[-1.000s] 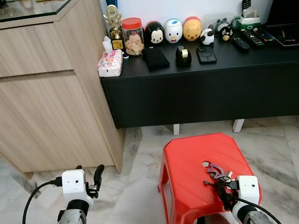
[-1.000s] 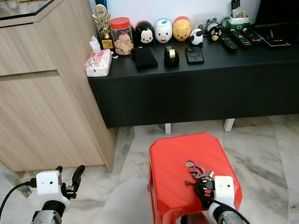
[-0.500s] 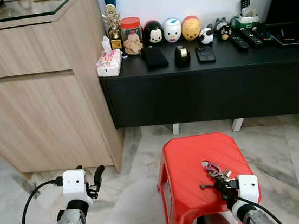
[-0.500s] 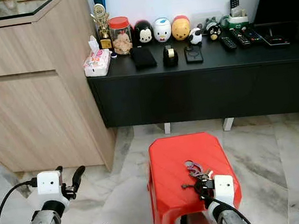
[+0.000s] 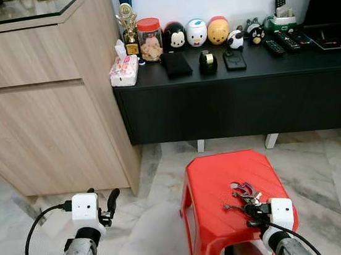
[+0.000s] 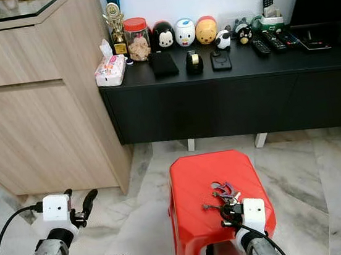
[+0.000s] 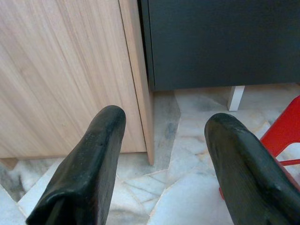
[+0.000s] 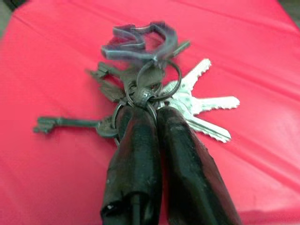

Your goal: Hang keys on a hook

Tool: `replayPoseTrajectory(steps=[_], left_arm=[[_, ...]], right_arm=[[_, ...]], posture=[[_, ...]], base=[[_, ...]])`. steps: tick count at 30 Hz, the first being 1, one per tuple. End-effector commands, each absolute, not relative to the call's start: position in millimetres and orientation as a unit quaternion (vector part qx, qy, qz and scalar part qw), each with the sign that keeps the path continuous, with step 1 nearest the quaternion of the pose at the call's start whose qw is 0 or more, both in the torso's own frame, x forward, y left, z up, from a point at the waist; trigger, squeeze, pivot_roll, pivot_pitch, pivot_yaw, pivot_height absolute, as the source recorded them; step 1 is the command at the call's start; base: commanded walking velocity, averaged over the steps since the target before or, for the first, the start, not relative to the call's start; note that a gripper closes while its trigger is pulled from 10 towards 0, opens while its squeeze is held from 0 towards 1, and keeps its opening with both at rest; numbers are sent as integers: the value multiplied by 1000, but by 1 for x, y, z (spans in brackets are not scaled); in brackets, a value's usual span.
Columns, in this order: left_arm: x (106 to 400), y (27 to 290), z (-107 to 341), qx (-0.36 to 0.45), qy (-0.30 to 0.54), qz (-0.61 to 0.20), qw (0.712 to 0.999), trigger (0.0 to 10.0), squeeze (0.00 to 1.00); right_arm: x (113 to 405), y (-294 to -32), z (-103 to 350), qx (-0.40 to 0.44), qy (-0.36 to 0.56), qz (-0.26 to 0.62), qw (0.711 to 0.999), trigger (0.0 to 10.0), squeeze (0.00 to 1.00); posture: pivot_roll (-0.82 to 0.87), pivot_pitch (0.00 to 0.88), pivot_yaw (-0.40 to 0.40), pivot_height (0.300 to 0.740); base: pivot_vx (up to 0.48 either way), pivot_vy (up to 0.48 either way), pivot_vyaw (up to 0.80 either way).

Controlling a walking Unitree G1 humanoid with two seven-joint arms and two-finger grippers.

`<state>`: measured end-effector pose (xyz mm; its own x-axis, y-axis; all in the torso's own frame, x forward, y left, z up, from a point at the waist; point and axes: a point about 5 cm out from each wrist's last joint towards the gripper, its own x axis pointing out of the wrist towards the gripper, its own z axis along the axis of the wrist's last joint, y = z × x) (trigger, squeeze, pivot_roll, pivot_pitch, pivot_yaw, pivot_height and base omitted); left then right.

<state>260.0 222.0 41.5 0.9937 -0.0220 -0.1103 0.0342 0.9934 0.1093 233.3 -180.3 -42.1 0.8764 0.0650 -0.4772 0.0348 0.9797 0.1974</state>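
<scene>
Step in hand, as judged: pick-up of keys (image 8: 157, 101) from red stool (image 5: 212, 187), ahead of carrying to a hook. No hook identified in these views.

Right gripper (image 8: 152, 110): jaws nearly shut, tips pinched at the ring cluster of the keys. Bunch spread flat on the stool top just beyond the jaw tips: three silver keys to one side, a dark long-shank key to the other, a purple fob farthest from the jaws. Full capture of a ring between the tips not confirmed; treated as gripped.

Left gripper (image 7: 164, 154): jaws wide apart, nothing between them. Held idle, well apart from the stool, with wooden cabinet (image 5: 42, 99) and black counter (image 5: 238, 72) ahead.

For a sound lift:
- Pinch kept on the ring, not on a single key blade.
- Raised straight up off the stool until all keys hung free.
- One open ring or the fob loop kept clear beyond the jaw tips for the hook.

Versus one second earlier: bunch fanned out more, with the dark key swung outward from the jaws. Left gripper unchanged.
</scene>
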Motion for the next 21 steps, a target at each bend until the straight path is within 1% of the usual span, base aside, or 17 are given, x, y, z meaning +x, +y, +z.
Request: replayPoseTrajectory(steps=[1, 3, 8, 14, 21], left_arm=[[259, 223, 37, 60, 71, -17, 996, 10000, 0], [259, 223, 37, 60, 71, -16, 996, 10000, 0], [259, 223, 37, 60, 72, -17, 995, 10000, 0], [259, 223, 37, 59, 72, -17, 995, 10000, 0], [258, 223, 36, 59, 73, -16, 995, 10000, 0]], right_arm=[[243, -179, -33, 103, 218, 9, 970, 0, 0], [246, -179, -30, 102, 210, 10, 972, 0, 0], [262, -183, -11, 87, 155, 5, 984, 0, 0], [275, -185, 8, 76, 102, 14, 992, 0, 0], [276, -184, 15, 64, 80, 24, 994, 0, 0]], posture=[[51, 0, -3, 586], [50, 0, -2, 586], [49, 0, -2, 586], [46, 0, -6, 586], [46, 0, -9, 586]], base=[[0, 0, 0], [0, 0, 0], [0, 0, 0], [0, 0, 0], [0, 0, 0]])
